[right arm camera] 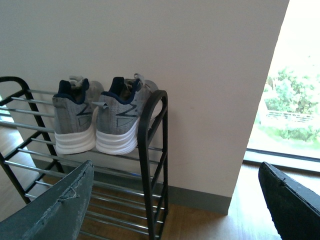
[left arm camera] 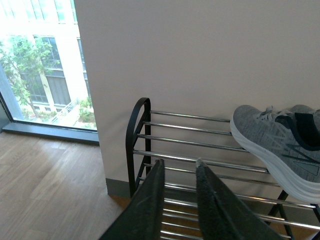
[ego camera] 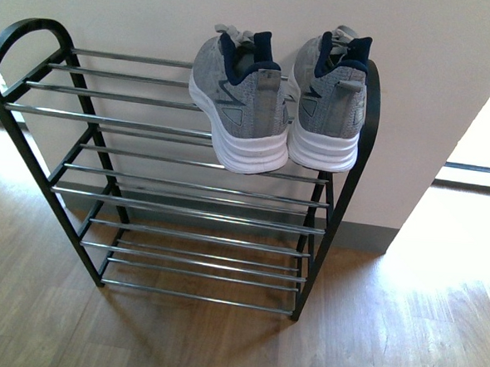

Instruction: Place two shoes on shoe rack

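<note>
Two grey knit shoes with white soles stand side by side on the top tier of the shoe rack [ego camera: 25,33], at its right end, heels toward me: one [ego camera: 237,108] further left, the other [ego camera: 329,101] against the right frame. Neither gripper appears in the front view. In the left wrist view my left gripper [left arm camera: 180,162] is partly open and closing, with nothing in it, held in front of the rack [left arm camera: 140,115], with one shoe [left arm camera: 275,140] off to the side. My right gripper [right arm camera: 176,167] is wide open and empty, back from the rack's end [right arm camera: 150,125]; both shoes [right arm camera: 75,117] [right arm camera: 120,117] sit beyond it.
The rack stands against a pale wall [ego camera: 156,12] with a grey baseboard [ego camera: 366,237], on a wooden floor [ego camera: 402,343]. Its lower tiers [ego camera: 191,255] hold nothing. A floor-level window [left arm camera: 40,75] lies past the rack's left end, another bright window [right arm camera: 295,100] to the right.
</note>
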`<state>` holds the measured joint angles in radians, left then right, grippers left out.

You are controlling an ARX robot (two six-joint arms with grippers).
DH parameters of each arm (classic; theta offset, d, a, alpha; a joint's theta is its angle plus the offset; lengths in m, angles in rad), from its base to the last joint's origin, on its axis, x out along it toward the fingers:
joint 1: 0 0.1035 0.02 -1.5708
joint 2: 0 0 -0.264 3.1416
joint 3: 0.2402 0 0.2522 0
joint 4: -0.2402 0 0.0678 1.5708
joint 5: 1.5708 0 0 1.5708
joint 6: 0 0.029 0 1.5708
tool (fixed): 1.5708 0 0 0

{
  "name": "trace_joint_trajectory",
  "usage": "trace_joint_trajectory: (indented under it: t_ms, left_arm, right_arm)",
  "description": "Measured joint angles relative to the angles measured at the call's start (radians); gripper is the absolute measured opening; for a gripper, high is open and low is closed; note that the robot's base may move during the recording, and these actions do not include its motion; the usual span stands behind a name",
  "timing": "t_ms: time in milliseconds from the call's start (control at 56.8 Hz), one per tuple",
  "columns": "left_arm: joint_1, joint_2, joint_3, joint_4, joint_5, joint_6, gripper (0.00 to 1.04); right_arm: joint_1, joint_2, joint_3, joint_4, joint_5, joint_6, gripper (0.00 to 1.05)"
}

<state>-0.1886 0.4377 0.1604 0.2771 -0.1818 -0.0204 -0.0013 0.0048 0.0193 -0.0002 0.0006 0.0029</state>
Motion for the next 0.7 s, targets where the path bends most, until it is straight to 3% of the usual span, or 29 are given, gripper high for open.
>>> trace_joint_trajectory:
  t_ms: [70,194,282,370,704]
  left_arm:
    - [0.028,-0.032,-0.023,-0.007,0.027,0.002,0.01]
    - [0.06,-0.069,-0.05,-0.02,0.06,0.006,0.01]
    - [0.136,-0.101,-0.065,-0.037,0.159,0.009,0.01]
    - [0.179,-0.127,-0.079,-0.048,0.169,0.009,0.01]
    - [0.185,-0.217,-0.115,-0.099,0.182,0.01,0.01]
  right_arm:
    - [0.0,0.0,0.0,0.0,0.0,0.0,0.95]
    - [0.0,0.0,0.0,0.0,0.0,0.0,0.95]
    - [0.0,0.0,0.0,0.0,0.0,0.0,0.95]
    - [0.0,0.0,0.0,0.0,0.001,0.0,0.95]
    - [0.0,0.0,0.0,0.0,0.0,0.0,0.95]
